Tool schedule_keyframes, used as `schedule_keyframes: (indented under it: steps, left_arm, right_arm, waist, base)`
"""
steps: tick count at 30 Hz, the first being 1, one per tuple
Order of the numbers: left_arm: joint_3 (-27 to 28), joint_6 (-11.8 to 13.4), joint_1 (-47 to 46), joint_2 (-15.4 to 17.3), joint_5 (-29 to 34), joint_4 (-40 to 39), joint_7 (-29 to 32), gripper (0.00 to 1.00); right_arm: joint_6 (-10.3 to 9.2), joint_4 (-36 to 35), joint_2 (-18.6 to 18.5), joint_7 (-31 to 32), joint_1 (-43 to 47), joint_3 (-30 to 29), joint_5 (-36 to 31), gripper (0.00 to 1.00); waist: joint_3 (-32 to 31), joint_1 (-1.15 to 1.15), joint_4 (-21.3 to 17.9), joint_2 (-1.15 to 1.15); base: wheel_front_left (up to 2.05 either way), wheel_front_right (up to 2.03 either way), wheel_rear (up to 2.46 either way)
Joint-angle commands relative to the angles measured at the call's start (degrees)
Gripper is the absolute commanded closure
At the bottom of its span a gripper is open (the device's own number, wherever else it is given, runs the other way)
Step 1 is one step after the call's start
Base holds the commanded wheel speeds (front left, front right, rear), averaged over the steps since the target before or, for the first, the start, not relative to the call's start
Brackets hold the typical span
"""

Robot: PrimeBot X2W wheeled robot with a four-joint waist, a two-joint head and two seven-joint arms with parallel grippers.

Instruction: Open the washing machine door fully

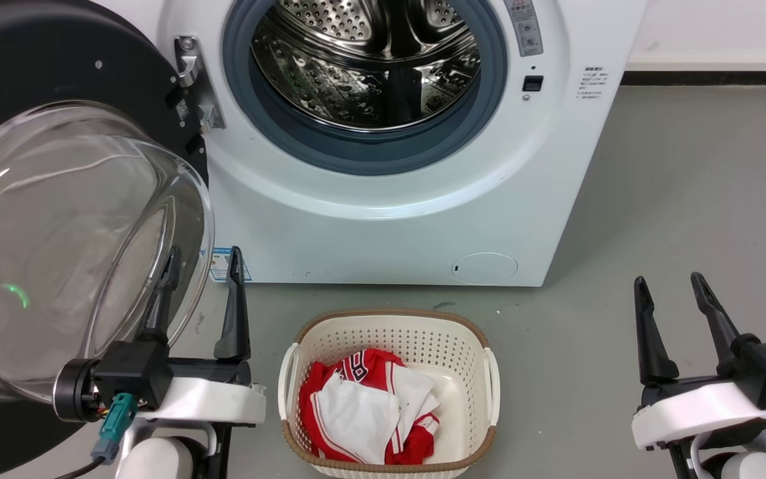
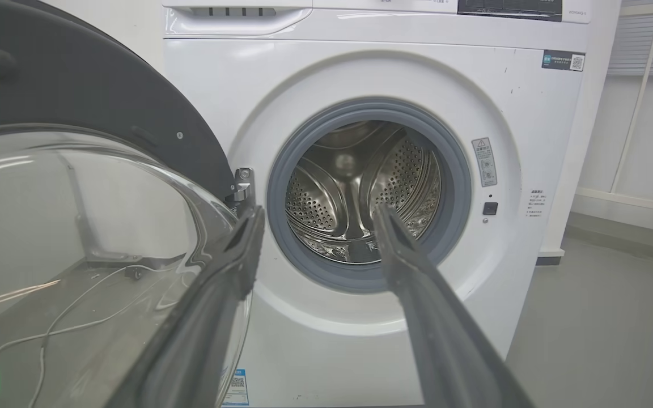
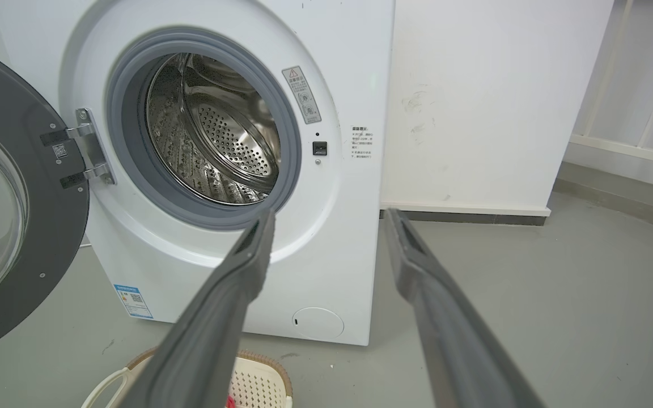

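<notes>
The washing machine door point(image 1: 57, 86) stands swung open to the left on its metal hinge point(image 1: 193, 83), black ring and clear glass bowl point(image 1: 70, 246) facing me. The steel drum point(image 1: 363, 60) shows inside the grey seal. My left gripper point(image 1: 203, 256) is open at the bowl's right edge; its left finger lies against or behind the glass, and contact is unclear. In the left wrist view the door point(image 2: 77, 102) rises left of the open fingers point(image 2: 236, 266). My right gripper point(image 1: 669, 283) hangs open over bare floor at the lower right, holding nothing. The right wrist view shows the door point(image 3: 26, 187) at its left edge.
A cream laundry basket point(image 1: 489, 372) with red and white clothes sits on the grey floor in front of the machine, between my grippers. The white machine body point(image 1: 389, 233) stands behind it. A white wall point(image 3: 491, 102) and bare floor lie to the right.
</notes>
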Motion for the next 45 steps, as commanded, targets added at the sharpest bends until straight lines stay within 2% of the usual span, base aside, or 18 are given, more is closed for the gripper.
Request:
schedule_keyframes:
  steps: [1, 11, 30, 45]
  left_arm:
    - [0.6, -0.3, -0.4, -0.4, 0.5, 0.2, -0.1, 0.00]
    - [6.1, -1.8, 2.6, -2.4, 3.2, 1.1, -0.1, 0.00]
    - [8.3, -4.7, 5.3, -5.2, 6.2, 0.8, -0.1, 0.00]
    - [10.4, -6.6, 4.5, -5.9, 7.1, 1.8, -0.1, 0.00]
  right_arm:
    - [-0.04, -0.4, 0.1, 0.3, 1.0, 0.0, -0.3, 0.00]
    - [-0.04, 0.3, 0.1, -0.2, 1.8, 0.0, 0.6, 0.00]
    - [-0.04, 1.5, 0.1, -0.4, 1.0, 0.5, 0.5, 0.00]
    - [-0.04, 1.4, 0.1, -0.3, 0.9, 0.4, 0.9, 0.00]
  waist:
    - [-0.1, 0.00, -0.3, 0.00]
    - [0.0, 0.00, -0.9, 0.00]
    - [0.0, 0.00, -0.5, 0.00]
    - [0.1, 0.00, -0.6, 0.00]
  base:
    - [0.00, 0.00, 0.00]
    - [0.00, 0.00, 0.00]
    - [0.00, 0.00, 0.00]
    - [0.00, 0.00, 0.00]
